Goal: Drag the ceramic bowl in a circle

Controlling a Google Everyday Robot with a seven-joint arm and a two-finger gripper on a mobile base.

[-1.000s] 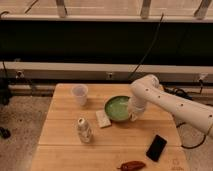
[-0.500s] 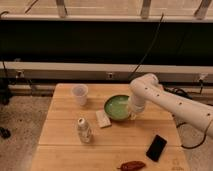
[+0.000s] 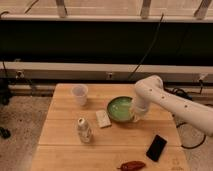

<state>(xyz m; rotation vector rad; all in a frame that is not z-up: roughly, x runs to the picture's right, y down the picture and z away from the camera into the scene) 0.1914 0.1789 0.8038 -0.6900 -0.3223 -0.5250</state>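
On the wooden table, the white arm is reaching in from the right, its gripper sitting at the right rim of the green bowl lying mid-table, while a white cup is standing well apart to the left.

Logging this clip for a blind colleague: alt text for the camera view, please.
The white arm's hand sits at the right rim of a green bowl on a wooden table. Around it are a white cup, small bottle, pale block, black phone and red pepper.
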